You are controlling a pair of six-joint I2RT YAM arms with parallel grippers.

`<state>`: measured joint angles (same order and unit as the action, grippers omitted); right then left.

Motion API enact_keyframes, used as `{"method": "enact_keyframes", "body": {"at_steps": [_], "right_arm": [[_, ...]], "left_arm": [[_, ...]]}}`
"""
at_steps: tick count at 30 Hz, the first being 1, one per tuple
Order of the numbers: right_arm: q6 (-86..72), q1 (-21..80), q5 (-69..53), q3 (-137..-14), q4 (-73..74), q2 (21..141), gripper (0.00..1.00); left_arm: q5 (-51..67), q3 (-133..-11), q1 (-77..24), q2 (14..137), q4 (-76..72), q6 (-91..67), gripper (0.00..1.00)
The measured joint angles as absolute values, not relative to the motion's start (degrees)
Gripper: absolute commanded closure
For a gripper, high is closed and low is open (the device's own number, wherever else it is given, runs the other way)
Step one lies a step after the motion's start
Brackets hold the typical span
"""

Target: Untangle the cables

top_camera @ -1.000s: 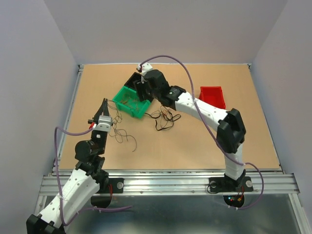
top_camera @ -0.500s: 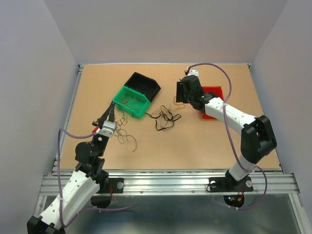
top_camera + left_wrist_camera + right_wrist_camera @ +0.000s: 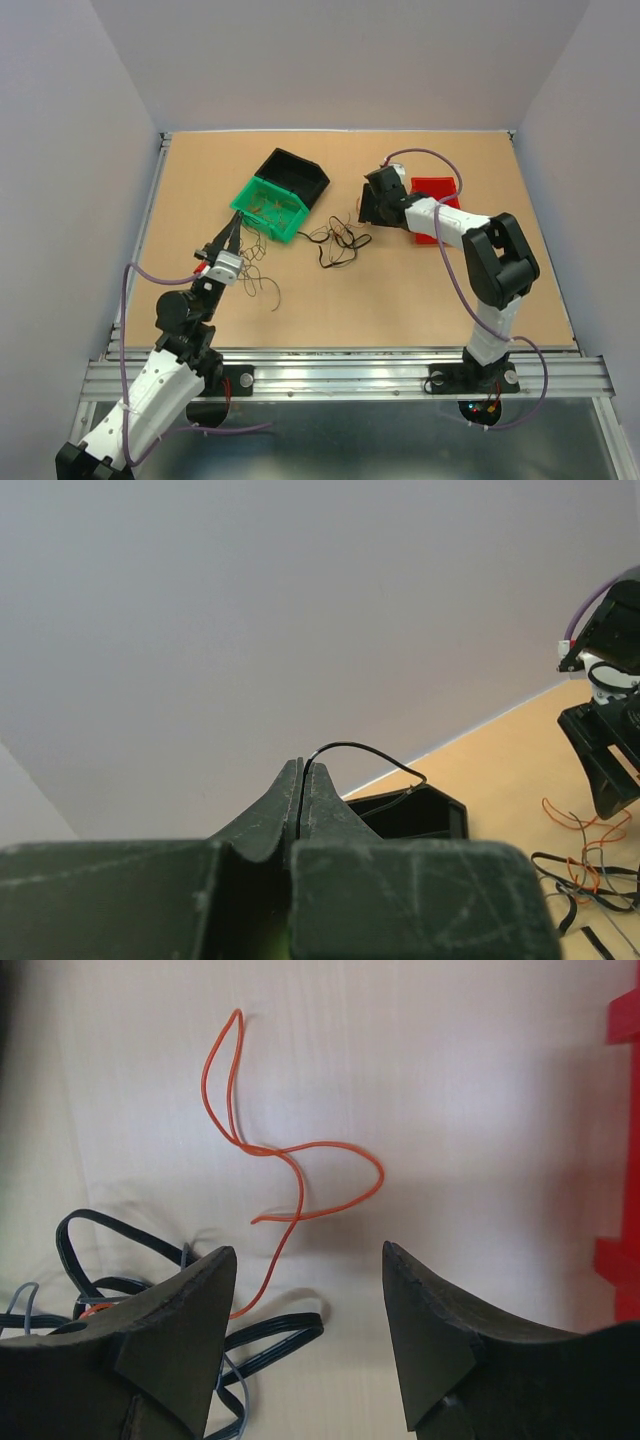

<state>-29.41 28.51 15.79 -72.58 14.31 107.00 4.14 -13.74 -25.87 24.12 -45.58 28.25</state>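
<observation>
Your left fingers are pressed shut on a thin black wire. It comes out at their tips, arcs up and to the right, then bends down in front of the black bin. From the top view, those tips are raised at the near left corner of the green bin. More thin dark wires curl in loose loops on the table just below and to the right of them. You cannot tell from here whether the held wire joins those loops.

Your right fingers stand open and hold nothing. They point down over the table between the green bin and the red bin, with the red bin just beside the wrist. Through the right wrist camera you see an orange wire lying flat in an S with a long narrow loop at its far end. It runs back between the two fingers, and its near end passes under the left one in that view. No finger touches it, as far as you can tell.

The main tangle of cables, mostly black with some orange-red, lies mid-table just right of the green bin and near your right fingers. A few short brownish pieces lie inside the green bin. The black bin sits tilted against the green bin's far side.
</observation>
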Motion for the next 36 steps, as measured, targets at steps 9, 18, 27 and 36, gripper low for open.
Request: {"method": "enact_keyframes", "body": {"at_steps": [9, 18, 27, 36], "right_arm": [[-33.0, 28.5, 12.1, -72.6, 11.5, 111.2, 0.38], [-37.3, 28.5, 8.1, -72.2, 6.5, 111.6, 0.99], [-36.9, 28.5, 13.1, -63.6, 2.0, 94.7, 0.99], [-31.3, 28.6, 10.5, -65.7, -2.2, 83.2, 0.99]], "left_arm": [[7.1, -13.7, -25.9, 26.5, -45.6, 28.3, 1.00], [11.4, -13.7, -25.9, 29.9, -45.0, 28.4, 1.00], [15.1, -13.7, -25.9, 30.1, -43.0, 28.5, 1.00], [19.1, -13.9, -25.9, 33.3, -42.1, 28.9, 1.00]]}}
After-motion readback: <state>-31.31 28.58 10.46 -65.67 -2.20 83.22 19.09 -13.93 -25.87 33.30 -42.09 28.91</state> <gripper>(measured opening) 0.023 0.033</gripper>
